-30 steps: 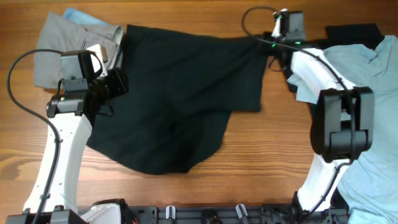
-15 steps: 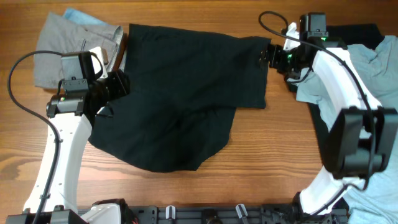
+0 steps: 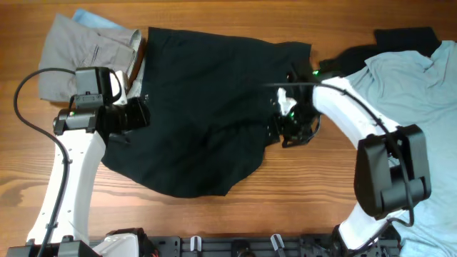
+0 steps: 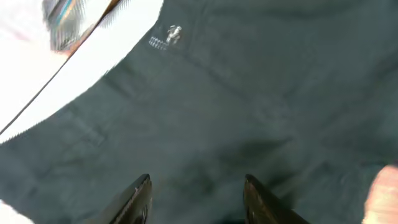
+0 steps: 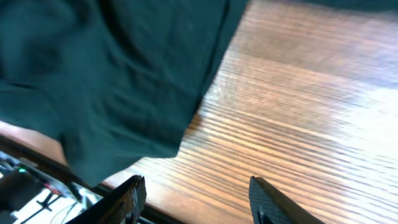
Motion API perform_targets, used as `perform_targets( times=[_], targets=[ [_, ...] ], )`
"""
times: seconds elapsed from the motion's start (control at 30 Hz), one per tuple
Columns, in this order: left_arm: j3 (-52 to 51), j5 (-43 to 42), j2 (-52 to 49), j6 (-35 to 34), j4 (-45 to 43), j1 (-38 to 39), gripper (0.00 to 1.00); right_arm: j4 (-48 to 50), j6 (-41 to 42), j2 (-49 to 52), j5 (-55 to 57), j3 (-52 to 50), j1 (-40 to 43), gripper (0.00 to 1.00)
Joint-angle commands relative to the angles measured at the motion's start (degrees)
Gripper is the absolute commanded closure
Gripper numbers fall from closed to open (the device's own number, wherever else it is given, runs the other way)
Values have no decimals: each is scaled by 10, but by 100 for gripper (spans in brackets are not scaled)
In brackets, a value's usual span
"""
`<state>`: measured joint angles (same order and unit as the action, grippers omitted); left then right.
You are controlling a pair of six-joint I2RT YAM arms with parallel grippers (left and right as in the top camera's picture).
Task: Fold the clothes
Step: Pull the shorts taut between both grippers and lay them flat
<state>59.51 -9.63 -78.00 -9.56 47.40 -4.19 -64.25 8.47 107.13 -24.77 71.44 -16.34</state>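
Note:
A black garment (image 3: 207,107) lies spread and rumpled across the middle of the wooden table. My left gripper (image 3: 139,114) is over its left edge; in the left wrist view the fingers (image 4: 196,196) are apart over the dark cloth (image 4: 249,106), holding nothing. My right gripper (image 3: 282,128) is at the garment's right lower edge. In the right wrist view its fingers (image 5: 196,193) are wide apart over bare wood, with the dark cloth (image 5: 106,74) to the upper left.
A folded grey garment (image 3: 82,50) with a brown belt lies at the back left. A light blue garment (image 3: 421,107) covers the right side, with another black piece (image 3: 407,36) behind it. Bare wood (image 3: 314,185) lies in front.
My right arm swung from the garment's back right corner down to its right lower edge. The garment's right side shifted slightly. My left gripper moved a little toward the front.

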Motion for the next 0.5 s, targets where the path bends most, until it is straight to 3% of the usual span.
perform_targets(
  times=[0.0, 0.17, 0.3, 0.43, 0.47],
  targets=[
    [0, 44, 0, 18, 20, 2, 54, 26, 21, 2, 12, -54, -15, 36],
    [0, 44, -12, 14, 21, 2, 51, 88, 6, 2, -45, -97, -41, 29],
    [0, 44, -21, 14, 20, 2, 51, 151, 69, 2, -66, -120, -68, 29],
    [-2, 44, -24, 14, 19, 2, 51, 189, 96, 2, -88, -130, -83, 39],
    [-3, 43, -24, 14, 18, 2, 51, 196, 103, 2, -88, -130, -87, 48]
  ],
)
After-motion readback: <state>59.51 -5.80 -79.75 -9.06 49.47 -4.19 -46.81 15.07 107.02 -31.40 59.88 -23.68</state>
